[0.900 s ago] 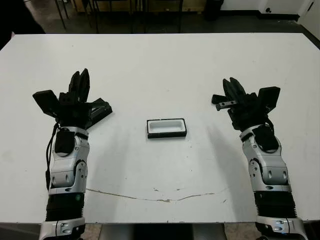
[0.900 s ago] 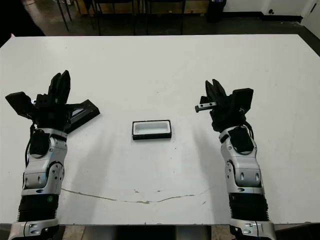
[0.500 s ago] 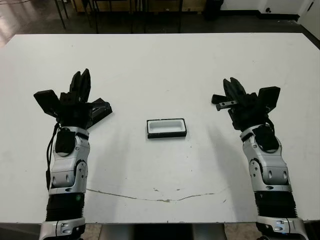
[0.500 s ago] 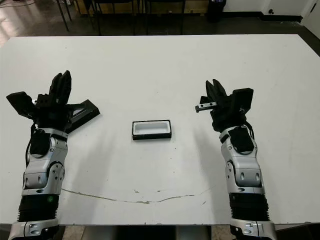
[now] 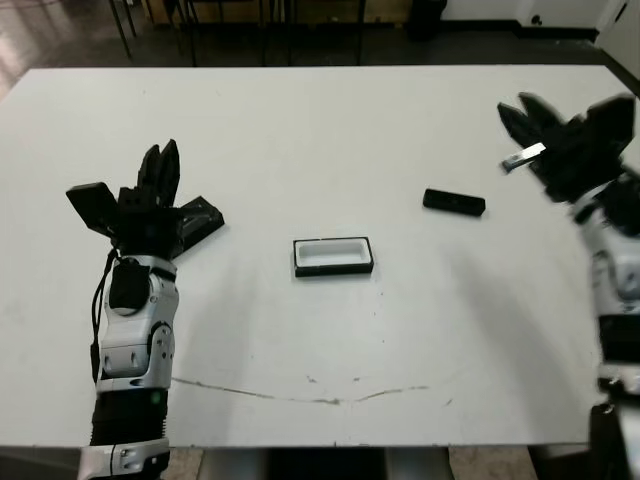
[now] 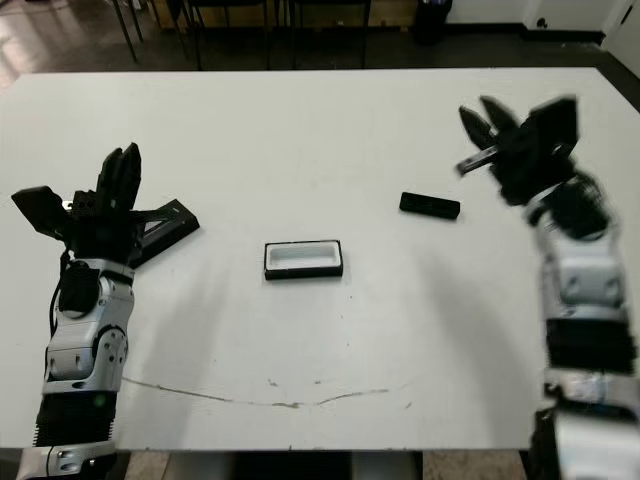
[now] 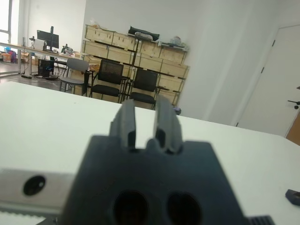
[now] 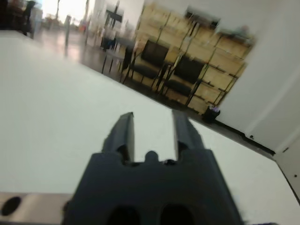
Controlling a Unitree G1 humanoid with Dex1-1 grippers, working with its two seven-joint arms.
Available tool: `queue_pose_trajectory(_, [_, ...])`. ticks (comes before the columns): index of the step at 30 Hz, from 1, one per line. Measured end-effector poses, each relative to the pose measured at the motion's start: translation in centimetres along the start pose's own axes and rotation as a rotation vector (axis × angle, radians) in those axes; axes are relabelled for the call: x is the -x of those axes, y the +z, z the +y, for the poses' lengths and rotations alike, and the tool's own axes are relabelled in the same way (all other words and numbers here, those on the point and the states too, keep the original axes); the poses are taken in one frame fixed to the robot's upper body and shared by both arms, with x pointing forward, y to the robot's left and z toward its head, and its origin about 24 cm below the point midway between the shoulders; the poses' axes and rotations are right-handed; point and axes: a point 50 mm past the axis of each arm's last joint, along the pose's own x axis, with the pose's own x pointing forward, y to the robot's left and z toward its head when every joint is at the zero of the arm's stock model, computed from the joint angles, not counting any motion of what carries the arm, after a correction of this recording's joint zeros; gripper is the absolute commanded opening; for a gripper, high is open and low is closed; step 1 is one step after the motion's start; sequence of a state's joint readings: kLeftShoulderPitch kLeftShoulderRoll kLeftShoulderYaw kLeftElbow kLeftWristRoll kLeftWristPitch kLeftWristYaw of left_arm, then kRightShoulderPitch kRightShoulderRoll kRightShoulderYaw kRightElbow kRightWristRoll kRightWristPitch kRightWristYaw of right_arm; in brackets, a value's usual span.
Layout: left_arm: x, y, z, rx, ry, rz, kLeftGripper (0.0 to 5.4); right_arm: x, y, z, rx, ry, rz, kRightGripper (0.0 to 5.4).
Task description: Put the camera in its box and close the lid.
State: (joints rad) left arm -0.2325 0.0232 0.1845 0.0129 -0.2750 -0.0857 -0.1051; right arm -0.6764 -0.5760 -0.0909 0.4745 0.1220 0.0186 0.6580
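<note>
The camera lies flat on the white table, right of and a little beyond the box, which sits open near the table's middle with its white lining up and nothing in it. The lid rests at the left, partly hidden behind the left gripper. The right gripper is raised at the far right, well apart from the camera, blurred in the head views; its own wrist view shows the two fingers spread with a clear gap and nothing between them. The left gripper shows a narrow gap between its fingers in its wrist view, empty too. The step in hand looks to be fetching the camera, and the right arm is the nearer one for it. To do it well, it should come down over the camera's middle with the fingers set across the short width, close on the two long edges, lift cleanly, then line the camera's length up with the box's before lowering it in. Only the head views show camera, box and lid together; the right wrist view looks across bare table to chairs and shelving, with none of the task's things in sight.
</note>
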Motion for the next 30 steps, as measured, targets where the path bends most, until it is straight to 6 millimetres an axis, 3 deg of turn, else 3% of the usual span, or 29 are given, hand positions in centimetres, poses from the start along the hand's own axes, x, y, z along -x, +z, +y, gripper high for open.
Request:
queue_pose_trajectory(10, [0.0,0.0,0.0,-0.001,0.006,0.000,0.00,-1.1,-1.7,-0.5,0.081,0.476,0.362,3.81])
queue_pose_trajectory(17, [0.0,0.0,-0.1,-0.003,0.003,0.001,0.00,-1.1,-2.6,0.2,0.160,0.662,0.488,5.38])
queue_pose_trajectory(30, [0.0,-0.1,-0.1,-0.009,0.001,0.005,0.00,-0.6,-4.7,1.1,0.126,0.706,0.577,5.38])
